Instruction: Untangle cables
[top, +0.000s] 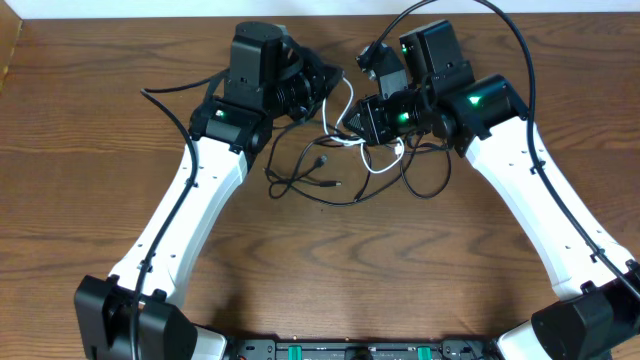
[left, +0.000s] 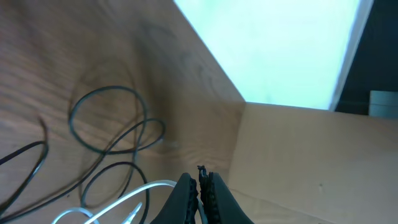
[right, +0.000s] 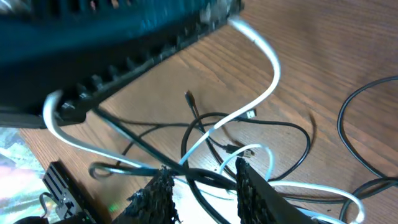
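Nearest: my left end effector (left: 199, 178) clenched on the white cable (right: 277, 71), holding it raised above the counter (top: 120, 60) | my right end effector (right: 202, 180): fingers apart, astride crossed white and black strands, nothing clamped | black cables (left: 102, 89): looped on the counter between my arms, tangled with the white one

White cable (right: 275, 65) among black cables (right: 340, 121)

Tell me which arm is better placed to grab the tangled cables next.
Probably right: the right gripper stands open with crossed black cables and the white cable between its jaws, while the left gripper is shut.
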